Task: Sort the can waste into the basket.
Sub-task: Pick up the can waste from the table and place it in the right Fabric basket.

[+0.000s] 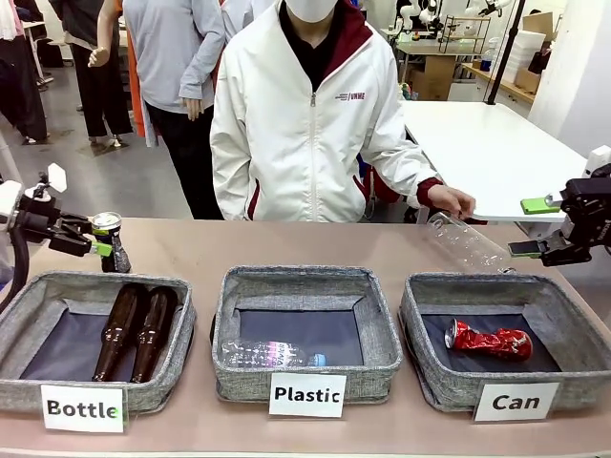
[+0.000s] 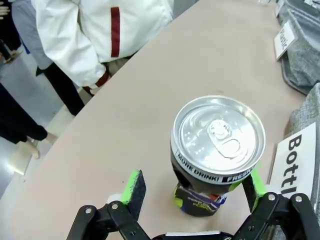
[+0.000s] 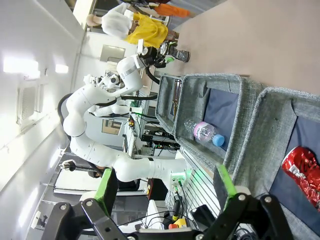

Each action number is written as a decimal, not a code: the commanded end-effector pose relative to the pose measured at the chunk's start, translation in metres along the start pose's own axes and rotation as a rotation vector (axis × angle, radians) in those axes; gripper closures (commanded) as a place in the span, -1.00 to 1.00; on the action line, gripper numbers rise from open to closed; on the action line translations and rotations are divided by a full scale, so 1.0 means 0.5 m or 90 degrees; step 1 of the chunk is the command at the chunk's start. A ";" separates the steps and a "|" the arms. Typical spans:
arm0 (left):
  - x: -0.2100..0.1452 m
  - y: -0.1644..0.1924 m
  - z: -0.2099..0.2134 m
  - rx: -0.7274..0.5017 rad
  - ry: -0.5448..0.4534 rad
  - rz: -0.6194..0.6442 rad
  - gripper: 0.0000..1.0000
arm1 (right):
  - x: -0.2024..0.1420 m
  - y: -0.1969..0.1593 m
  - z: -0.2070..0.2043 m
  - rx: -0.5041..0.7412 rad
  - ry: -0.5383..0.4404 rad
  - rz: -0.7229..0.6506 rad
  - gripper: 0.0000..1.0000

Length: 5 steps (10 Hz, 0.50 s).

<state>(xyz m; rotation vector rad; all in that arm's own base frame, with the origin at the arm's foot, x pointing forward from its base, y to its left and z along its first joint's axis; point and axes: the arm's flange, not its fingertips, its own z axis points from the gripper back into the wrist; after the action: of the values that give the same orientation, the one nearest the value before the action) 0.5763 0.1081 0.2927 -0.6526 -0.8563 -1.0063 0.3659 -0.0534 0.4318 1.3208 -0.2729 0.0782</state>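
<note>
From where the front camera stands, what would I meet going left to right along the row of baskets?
Bottle basket holding two brown bottles → Plastic basket holding a clear plastic bottle → Can basket holding a crushed red can.

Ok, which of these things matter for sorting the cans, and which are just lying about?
Job: black can, within the open left gripper; red can, in the Can basket.
Lying about: two brown bottles; plastic bottle in the Plastic basket; clear bottle in the person's hand.
</note>
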 end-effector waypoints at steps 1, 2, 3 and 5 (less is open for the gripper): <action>-0.010 0.006 -0.015 -0.025 -0.051 -0.013 -1.00 | -0.001 -0.001 0.006 0.001 0.009 0.014 -1.00; -0.010 0.007 -0.020 -0.039 -0.057 -0.009 -1.00 | -0.001 -0.001 0.006 0.001 0.009 0.014 -1.00; -0.012 0.007 -0.026 -0.049 -0.066 -0.008 -1.00 | -0.001 -0.001 0.006 0.001 0.009 0.014 -1.00; -0.014 0.009 -0.035 -0.064 -0.084 -0.007 -1.00 | -0.001 -0.001 0.006 0.001 0.009 0.014 -1.00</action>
<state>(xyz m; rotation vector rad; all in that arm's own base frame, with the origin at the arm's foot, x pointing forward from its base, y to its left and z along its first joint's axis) 0.5793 0.0976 0.2803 -0.7927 -0.8781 -1.0204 0.3659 -0.0534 0.4318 1.3209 -0.2729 0.0782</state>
